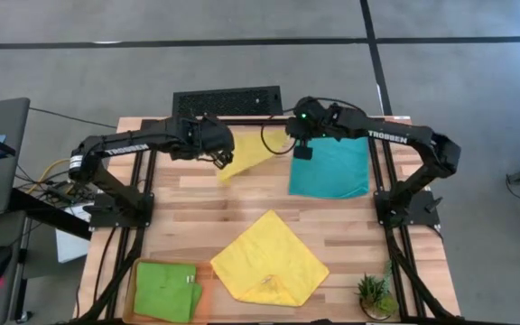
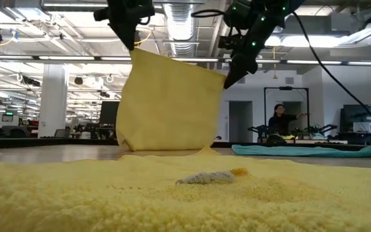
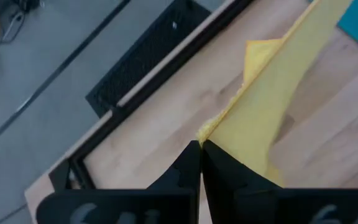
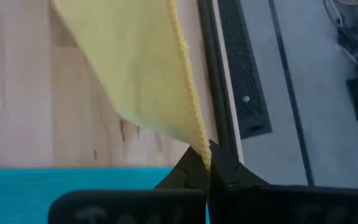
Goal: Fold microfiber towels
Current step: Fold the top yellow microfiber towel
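Note:
A bright yellow microfiber towel (image 1: 253,153) hangs as a sheet between my two grippers over the far middle of the table. My left gripper (image 1: 221,161) is shut on its upper left corner, and my right gripper (image 1: 301,152) is shut on its upper right corner, which sits lower in the low view. The towel's lower edge (image 2: 131,145) reaches about down to the tabletop. A teal towel (image 1: 329,167) lies flat at the far right. A second yellow towel (image 1: 269,260) lies spread at the near middle. A lime green towel (image 1: 165,289) rests on the orange tray. My left gripper pinches the yellow towel's corner (image 3: 206,130) between its two shut fingers, slanting down from the table's left. The cloth hangs below and away from the fingers. My right gripper pinches the towel's other top corner (image 4: 199,144) at its stitched edge, slanting down from the right; the top edge (image 2: 179,61) runs almost taut between the two holds.
A black keyboard-like slab (image 1: 227,101) lies just beyond the far edge. A small potted plant (image 1: 375,296) stands at the near right corner. The orange tray (image 1: 135,298) sits at the near left. Bare wood (image 1: 197,208) lies between the hanging towel and the spread one.

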Motion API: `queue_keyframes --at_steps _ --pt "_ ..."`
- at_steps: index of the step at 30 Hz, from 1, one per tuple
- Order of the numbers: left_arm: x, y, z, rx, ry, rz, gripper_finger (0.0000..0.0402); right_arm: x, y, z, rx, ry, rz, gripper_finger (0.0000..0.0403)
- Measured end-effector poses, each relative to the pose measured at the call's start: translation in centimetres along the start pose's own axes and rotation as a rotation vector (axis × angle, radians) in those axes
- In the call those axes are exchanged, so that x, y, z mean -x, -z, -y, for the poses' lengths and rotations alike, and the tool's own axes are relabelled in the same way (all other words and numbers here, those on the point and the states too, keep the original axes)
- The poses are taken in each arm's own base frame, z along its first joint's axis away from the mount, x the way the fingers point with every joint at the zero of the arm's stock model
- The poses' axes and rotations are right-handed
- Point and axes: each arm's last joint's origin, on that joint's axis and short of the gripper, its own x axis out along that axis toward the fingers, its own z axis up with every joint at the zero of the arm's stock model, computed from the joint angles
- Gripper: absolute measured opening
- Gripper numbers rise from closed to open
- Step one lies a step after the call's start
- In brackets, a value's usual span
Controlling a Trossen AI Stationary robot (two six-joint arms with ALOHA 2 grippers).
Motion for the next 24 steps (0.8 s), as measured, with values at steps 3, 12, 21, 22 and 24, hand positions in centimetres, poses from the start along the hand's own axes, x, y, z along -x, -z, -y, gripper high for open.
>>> queue_keyframes --at_steps 3,12,21,22,24 --pt "-0.1 -0.3 0.1 0.001 -0.001 0.035 0.0000 0.6 0.3 -0.1 -0.013 -0.016 -0.022 0.0006" --pt "0.9 2.5 3.4 -0.114 0.142 -0.039 0.0000 4.3 0.9 -3.3 0.061 -0.149 -0.118 0.0010" --pt "0.6 6.1 6.2 -0.188 0.203 -0.099 0.0000 5.0 0.2 -5.6 0.109 -0.198 -0.127 0.0012" --pt "0.5 6.0 6.1 -0.178 0.187 -0.093 0.0000 4.9 0.1 -5.5 0.105 -0.183 -0.111 0.0012" --pt "0.2 5.5 5.6 -0.156 0.146 -0.076 0.0000 4.8 -0.1 -5.0 0.097 -0.147 -0.094 0.0010"
